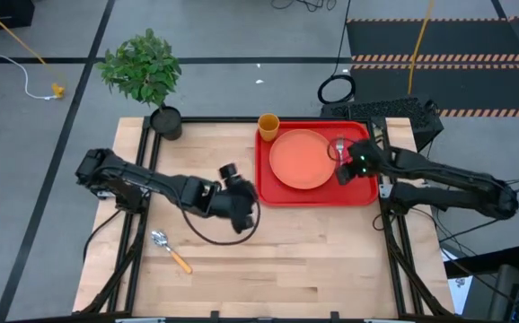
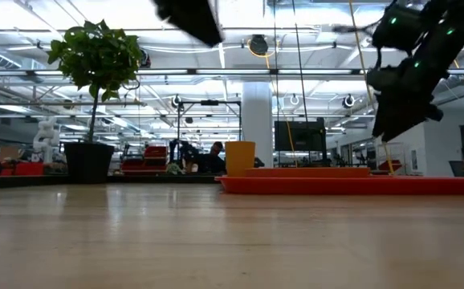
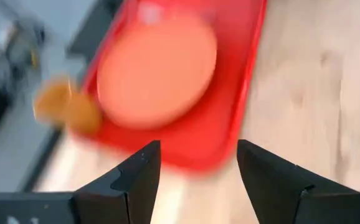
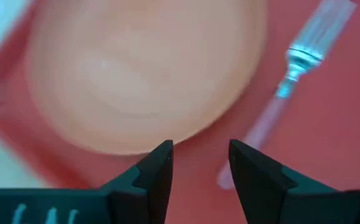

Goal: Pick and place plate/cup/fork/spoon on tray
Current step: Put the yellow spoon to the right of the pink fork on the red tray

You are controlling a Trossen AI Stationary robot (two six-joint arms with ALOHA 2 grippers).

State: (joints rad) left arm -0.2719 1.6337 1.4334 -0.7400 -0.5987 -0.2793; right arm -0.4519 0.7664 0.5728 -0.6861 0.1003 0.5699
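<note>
The tray (image 1: 316, 196) lies at upper right of centre with the plate (image 1: 300, 160) and fork (image 1: 338, 146) on it, the cup (image 1: 268, 126) at its upper left corner; the spoon (image 1: 169, 250) lies at lower left

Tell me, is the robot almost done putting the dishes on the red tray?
Almost! The plate, cup and fork already sit on the tray. The right gripper hangs open over the tray beside the fork, holding nothing. The spoon lies on the table, so that's left. The left gripper is open and empty, near the tray.
</note>
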